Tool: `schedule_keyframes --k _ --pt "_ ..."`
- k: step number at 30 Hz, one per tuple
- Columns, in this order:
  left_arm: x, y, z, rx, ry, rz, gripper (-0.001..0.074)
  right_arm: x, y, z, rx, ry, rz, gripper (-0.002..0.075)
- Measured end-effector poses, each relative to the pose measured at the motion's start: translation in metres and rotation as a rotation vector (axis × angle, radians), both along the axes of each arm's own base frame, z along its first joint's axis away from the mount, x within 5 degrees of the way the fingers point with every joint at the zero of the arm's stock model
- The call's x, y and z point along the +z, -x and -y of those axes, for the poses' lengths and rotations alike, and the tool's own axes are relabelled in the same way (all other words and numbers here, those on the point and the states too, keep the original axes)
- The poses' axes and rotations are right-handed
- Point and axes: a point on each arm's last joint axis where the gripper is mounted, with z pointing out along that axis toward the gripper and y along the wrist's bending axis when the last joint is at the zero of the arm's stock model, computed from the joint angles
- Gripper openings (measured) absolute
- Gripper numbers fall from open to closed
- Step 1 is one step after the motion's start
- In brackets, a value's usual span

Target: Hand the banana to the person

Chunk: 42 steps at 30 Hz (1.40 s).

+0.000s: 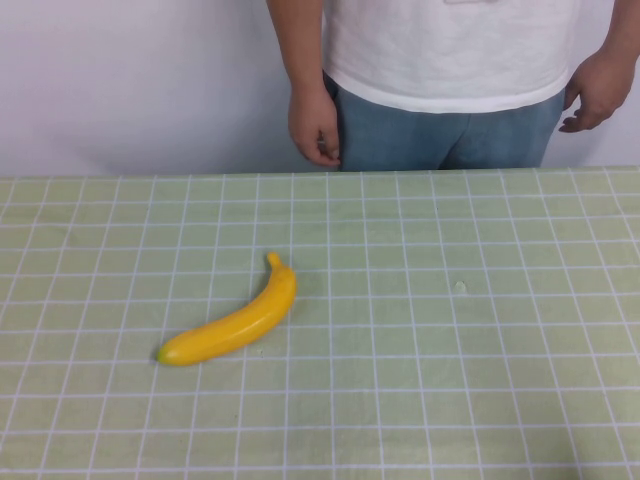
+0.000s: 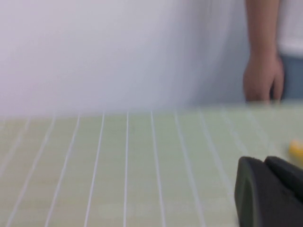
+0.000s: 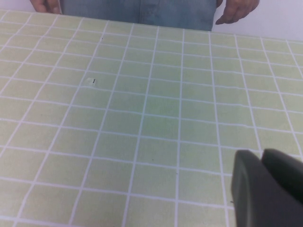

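Banana (image 1: 232, 325), glossy yellow, curved, greenish tip

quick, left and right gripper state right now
Left gripper: low over the table, holding nothing visible; fully closed.
Right gripper: above bare table, same; fully closed.

Yellow banana (image 1: 235, 322) lies flat on the table; the person (image 1: 450, 70) stands behind.
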Motion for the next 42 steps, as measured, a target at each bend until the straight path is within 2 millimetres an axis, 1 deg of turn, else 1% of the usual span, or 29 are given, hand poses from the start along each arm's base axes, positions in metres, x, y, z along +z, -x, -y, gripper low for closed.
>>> schedule_keyframes --k 2,5,9,12,14,19,21,23,26,27,29,31,33,35,38,40,42 --pt "0.007 0.000 0.001 -0.006 0.020 0.078 -0.0004 0.000 0.000 0.000 0.000 0.000 0.000 -0.0007" --pt "0.023 0.001 0.002 -0.021 0.051 0.245 -0.0004 0.000 0.000 0.000 0.000 0.000 0.000 -0.0007" --pt "0.044 0.007 0.003 -0.045 0.079 0.489 -0.0004 0.000 0.000 0.000 0.000 0.000 0.000 -0.0007" --pt "0.054 0.012 0.003 -0.057 0.093 0.610 -0.0004 0.000 0.000 0.000 0.000 0.000 0.000 -0.0007" --pt "0.060 0.016 0.003 -0.064 0.101 0.686 -0.0004 0.000 0.000 0.000 0.000 0.000 0.000 -0.0007" --pt "0.078 0.032 0.002 -0.087 0.138 0.952 -0.0004 0.000 0.000 0.000 0.000 0.000 0.000 -0.0007" --pt "0.087 0.037 0.001 -0.083 0.163 1.012 -0.0004 0.000 0.000 0.000 0.000 0.000 0.000 -0.0007" --pt "0.105 0.043 -0.001 -0.078 0.178 1.053 -0.0004 0.000 0.000 0.000 0.000 0.000 0.000 -0.0007" --pt "0.146 0.060 -0.004 -0.072 0.186 1.092 -0.0004 0.000 0.000 0.000 0.000 0.000 0.000 -0.0007" --pt "0.158 0.065 -0.004 -0.070 0.186 1.091 -0.0004 0.000 0.000 0.000 0.000 0.000 0.000 -0.0007" --pt "0.189 0.074 -0.006 -0.063 0.184 1.053 -0.0004 0.000 0.000 0.000 0.000 0.000 0.000 -0.0007" --pt "0.218 0.075 -0.007 -0.053 0.177 0.957 -0.0004 0.000 0.000 0.000 0.000 0.000 0.000 -0.0007" --pt "0.240 0.069 -0.007 -0.045 0.175 0.827 -0.0004 0.000 0.000 0.000 0.000 0.000 0.000 -0.0007" --pt "0.258 0.057 -0.006 -0.036 0.177 0.658 -0.0004 0.000 0.000 0.000 0.000 0.000 0.000 -0.0007" --pt "0.270 0.034 -0.004 -0.019 0.164 0.432 -0.0004 0.000 0.000 0.000 0.000 0.000 0.000 -0.0007" --pt "0.270 0.018 -0.002 -0.009 0.156 0.309 -0.0004 0.000 0.000 0.000 0.000 0.000 0.000 -0.0007" --pt "0.267 0.003 0.000 -0.007 0.166 0.221 -0.0004 0.000 0.000 0.000 0.000 0.000 0.000 -0.0007"
